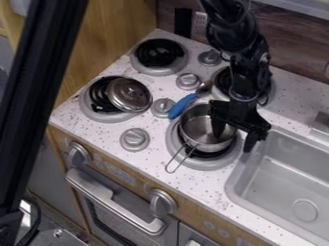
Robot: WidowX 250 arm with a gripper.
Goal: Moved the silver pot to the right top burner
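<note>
- The gripper (234, 139) has its jaws spread, one finger over the pot's inside, the other beyond its rim.
- The silver pot (196, 126) sits below the jaws, on a burner (212, 165).
- The sink (273, 180) lies just beside the jaws, opposite the lid (128, 93).

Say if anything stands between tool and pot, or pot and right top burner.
Nothing visible separates the tool from the pot. Toward the right top burner, only the arm hangs across; the blue-handled utensil lies just left.
</note>
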